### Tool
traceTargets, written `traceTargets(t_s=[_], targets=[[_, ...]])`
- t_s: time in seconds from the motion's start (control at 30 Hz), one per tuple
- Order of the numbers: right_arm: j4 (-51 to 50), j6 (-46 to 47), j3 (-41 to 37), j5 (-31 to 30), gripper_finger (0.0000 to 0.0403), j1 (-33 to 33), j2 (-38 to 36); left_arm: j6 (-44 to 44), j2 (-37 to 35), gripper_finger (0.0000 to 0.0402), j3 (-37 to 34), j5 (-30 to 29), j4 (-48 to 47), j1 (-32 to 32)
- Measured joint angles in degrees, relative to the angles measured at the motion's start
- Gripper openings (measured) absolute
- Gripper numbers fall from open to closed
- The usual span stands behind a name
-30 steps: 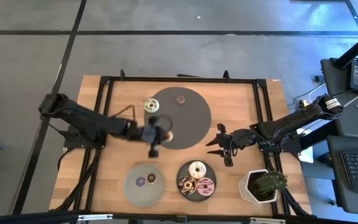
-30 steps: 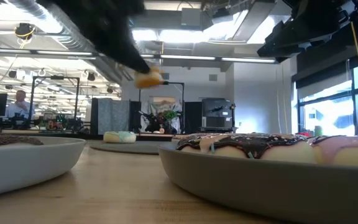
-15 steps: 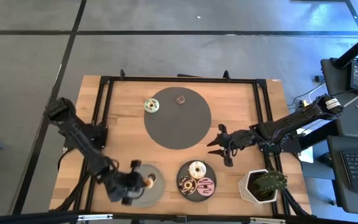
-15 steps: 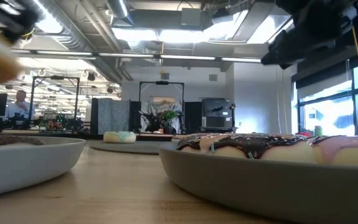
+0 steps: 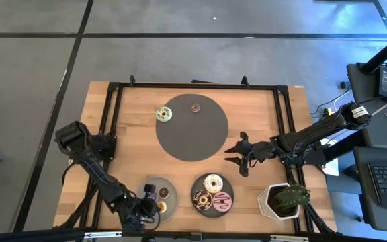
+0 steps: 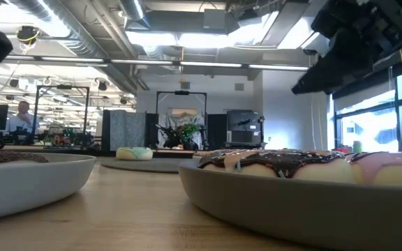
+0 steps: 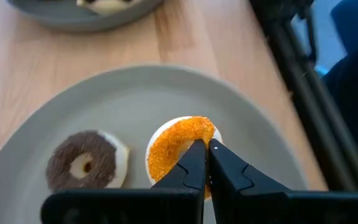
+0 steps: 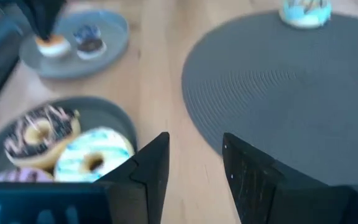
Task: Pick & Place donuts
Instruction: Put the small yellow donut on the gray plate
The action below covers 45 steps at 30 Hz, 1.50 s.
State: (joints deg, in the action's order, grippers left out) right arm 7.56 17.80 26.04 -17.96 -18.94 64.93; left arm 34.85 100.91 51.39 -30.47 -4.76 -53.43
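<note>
- Left gripper (image 7: 205, 163) down at the front-left of the table over the grey plate (image 5: 168, 206), fingers pinched onto the rim of a mini orange donut (image 7: 179, 146), which sits on the plate
- Mini brown donut (image 7: 86, 163) just beside it on the same plate, not touching
- Green-iced donut (image 5: 164, 114) at the left edge of the big dark round mat (image 5: 192, 127); small brown donut (image 5: 195, 106) on the mat's far part
- Dark plate (image 5: 213, 205) front-centre w/ white-iced donut (image 5: 212, 182), choc-sprinkled donut (image 5: 201, 199), pink donut (image 5: 222, 199)
- Right gripper (image 5: 238, 154) hovers just right of the mat, fingers spread, holding nothing
- White pot w/ cactus (image 5: 284, 199) at front-right corner
</note>
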Motion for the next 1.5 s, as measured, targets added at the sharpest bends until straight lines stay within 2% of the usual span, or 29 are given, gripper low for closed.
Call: traceTargets(t_s=[0.23, 0.47, 0.77, 1.03, 1.5], targets=[[5.04, -3.31, 0.00, 0.67, 0.0149, 0.00, 0.00, -0.11, 0.29, 0.0003, 0.27, -0.47, -2.65, 0.00], [5.08, -3.52, 0.00, 1.62, 0.0149, 0.00, 0.00, -1.53, 0.23, 0.0004, 0.29, -0.09, -5.43, 0.00], [5.08, -3.50, 0.00, 1.69, 0.0149, 0.00, 0.00, -1.53, 0.19, 0.0027, 0.29, 0.22, -5.37, 0.00], [5.04, -3.50, 0.00, 1.71, 0.0149, 0.00, 0.00, -1.08, 0.19, 0.0029, 0.29, 0.95, -5.32, 0.00], [4.97, -3.50, 0.00, 1.71, 0.0149, 0.00, -0.02, -1.09, 0.17, 0.0077, 0.29, 1.93, -5.30, 0.00]])
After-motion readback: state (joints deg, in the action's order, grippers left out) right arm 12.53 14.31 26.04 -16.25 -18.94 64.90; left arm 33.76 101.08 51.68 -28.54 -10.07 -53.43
